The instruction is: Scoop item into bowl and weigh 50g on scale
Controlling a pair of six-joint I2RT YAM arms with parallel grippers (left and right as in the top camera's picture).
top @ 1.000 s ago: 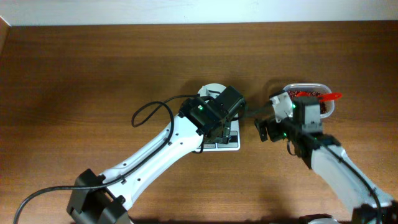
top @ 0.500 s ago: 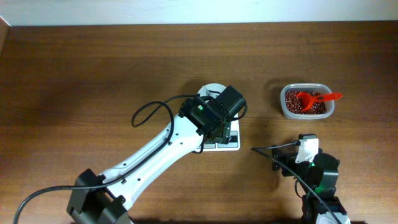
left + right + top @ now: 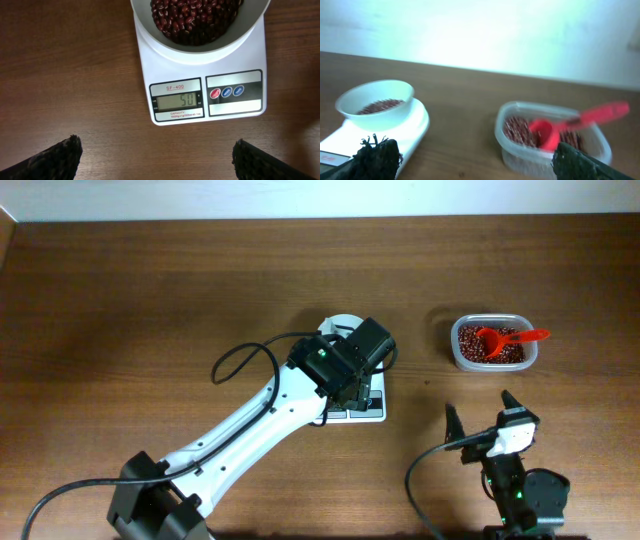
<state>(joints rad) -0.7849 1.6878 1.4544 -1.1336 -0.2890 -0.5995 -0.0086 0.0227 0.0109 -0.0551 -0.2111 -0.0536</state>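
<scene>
Your left gripper (image 3: 156, 146) hung over the small white rectangular digital scale (image 3: 145, 65) near the bench ctr. Its fingers were spread wide w/ nothing btwn them, and only the two dark fingertips (image 3: 57, 160) showed at the bottom of its wrist cam. The small round white bowl (image 3: 252, 27) sat on the scale's far end, w/ the small dark red-brown beans (image 3: 192, 15) heaped inside it. The grey LCD display (image 3: 175, 102) read 50. Beside it lay a red round button (image 3: 215, 93) and two blue round buttons (image 3: 227, 91) in a row. From overhead the left arm covered most of the scale, so you saw only a bit of bowl rim and scale edge.

Your right gripper (image 3: 480, 412) was well apart from that, toward the near edge on the right side. It pointed at the far edge, fingers wide apart & empty. Ahead of it, nearer the right edge, stood the clear rounded-rectangular plastic tub (image 3: 452, 355) w/ more beans inside. A red plastic scoop (image 3: 490, 338) lay in them, handle sticking out over the tub's right rim. The right wrist cam was blurry but showed the bowl on the scale at left and the tub at right, both on the brown wooden bench (image 3: 150, 280).
</scene>
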